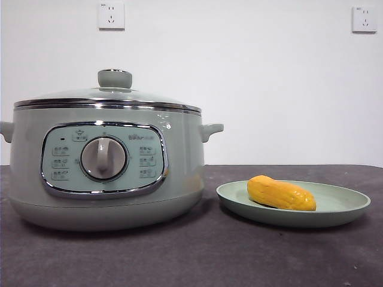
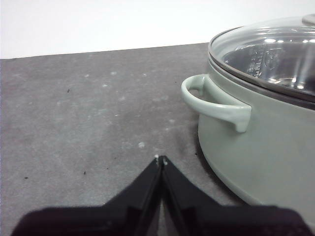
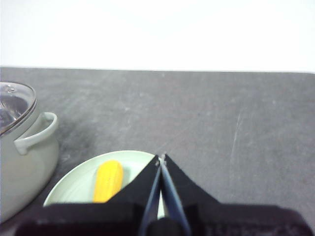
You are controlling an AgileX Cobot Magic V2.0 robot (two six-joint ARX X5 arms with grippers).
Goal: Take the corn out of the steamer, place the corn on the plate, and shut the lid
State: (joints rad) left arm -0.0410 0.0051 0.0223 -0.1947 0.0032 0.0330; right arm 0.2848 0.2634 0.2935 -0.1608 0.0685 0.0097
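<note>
The left end effector (image 2: 161, 158) hung low over the desk (image 2: 88, 113) with its two black jaws pressed tip to tip, gripping nothing; the steamer (image 2: 266, 147) stood just beside it, one looped side handle (image 2: 216, 101) turned toward the jaws and apart from them. That wrist view looked down through the glass lid (image 2: 268, 51), seated on the chrome rim, to a shiny inner wall, which the front view did not reveal. The front view instead showed what neither wrist camera caught: the steamer's control panel (image 1: 103, 158) with its round dial (image 1: 103, 158), and the whole of the lid's sage-green knob (image 1: 115, 78) on top. Neither arm appeared in that view. Further right, the plate (image 1: 335, 206) sat on the desk near the steamer without touching it, and the corn (image 1: 281, 194) lay on its side in the plate. The right end effector (image 3: 161, 157) was likewise closed and empty, jaws meeting at the tips; the plate (image 3: 74, 184) lay directly beneath and ahead of it, the corn (image 3: 108, 180) just to one side of the jaws, not touched. The steamer's other handle (image 3: 37, 132) showed further off on that same side. The desk was covered in dark grey, faintly speckled and scuffed material. Behind it rose a plain white wall (image 1: 239, 72) carrying two white sockets (image 1: 111, 15).
</note>
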